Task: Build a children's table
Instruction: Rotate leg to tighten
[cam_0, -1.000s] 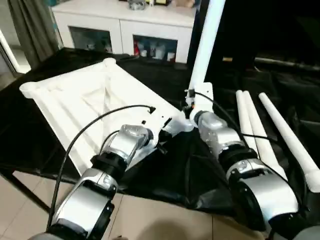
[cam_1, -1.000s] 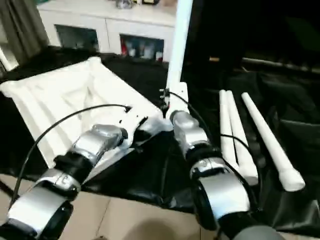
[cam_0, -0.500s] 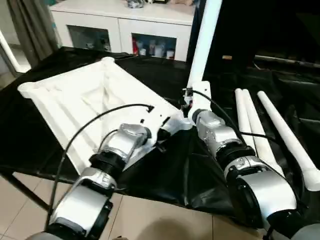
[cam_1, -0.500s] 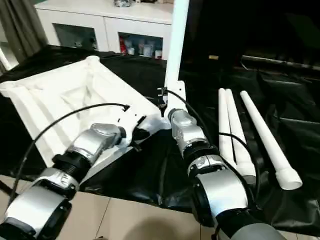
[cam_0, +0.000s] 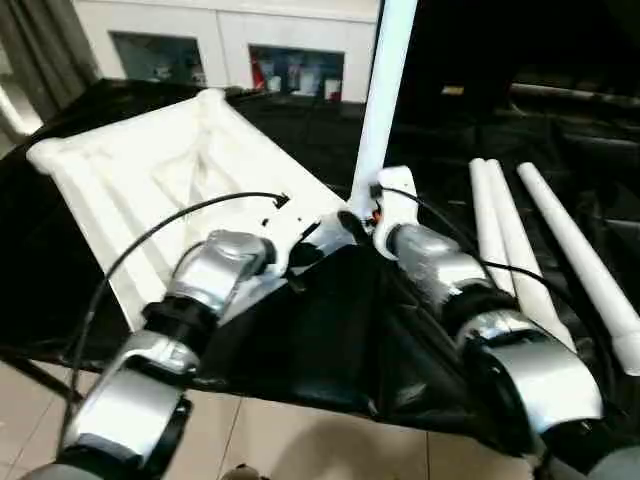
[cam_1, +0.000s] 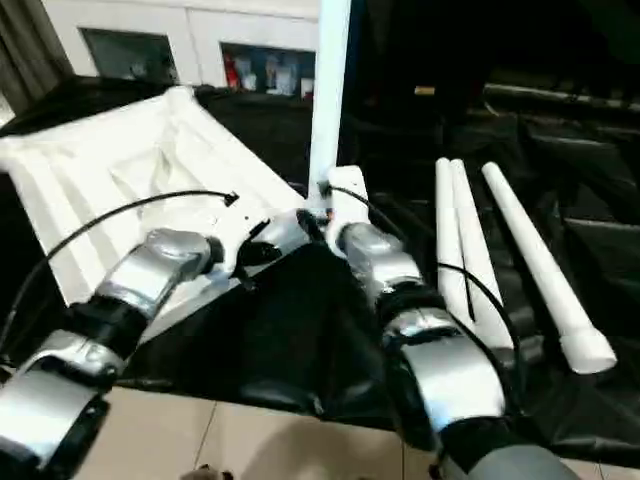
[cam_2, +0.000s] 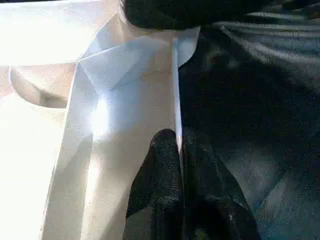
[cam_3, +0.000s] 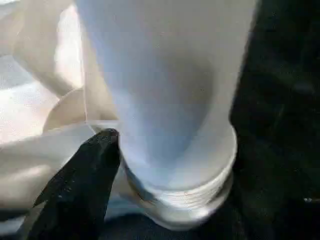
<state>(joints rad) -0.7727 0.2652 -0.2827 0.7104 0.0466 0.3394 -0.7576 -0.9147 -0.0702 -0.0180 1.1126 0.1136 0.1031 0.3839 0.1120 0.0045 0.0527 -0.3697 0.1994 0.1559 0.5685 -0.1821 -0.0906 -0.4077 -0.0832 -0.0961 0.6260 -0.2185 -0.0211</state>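
The children's table lies in parts on the black-draped work table (cam_0: 330, 340). The white plastic tabletop (cam_0: 150, 190) rests underside up, ribs and round corner sockets showing. One white tapered leg (cam_0: 380, 100) stands upright at the near corner socket (cam_3: 150, 200), just ahead of both grippers; its threaded collar sits at the socket mouth, and full seating cannot be confirmed. Three spare legs (cam_0: 520, 260) lie side by side on the black cloth, well apart to the outer side of the right arm.

Left gripper (cam_2: 177, 165): fingers closed on the thin edge rib of the tabletop, close beside the socket corner, bracing it. Right gripper (cam_0: 375, 215): at the base of the upright leg, one black finger (cam_3: 85, 170) against the tube just above the collar; the opposing finger is hidden behind the leg, so whether there is a full grip cannot be told for certain.

Handling assessment: the parts look like light, hollow moulded plastic, stiff but smooth and apt to slip under the pads. The tapered tube offers the best hold low down, near the collar, where it is widest. The tabletop is best held by a rib or rim. Side load on the tall leg could tilt it in the socket or cross its thread.
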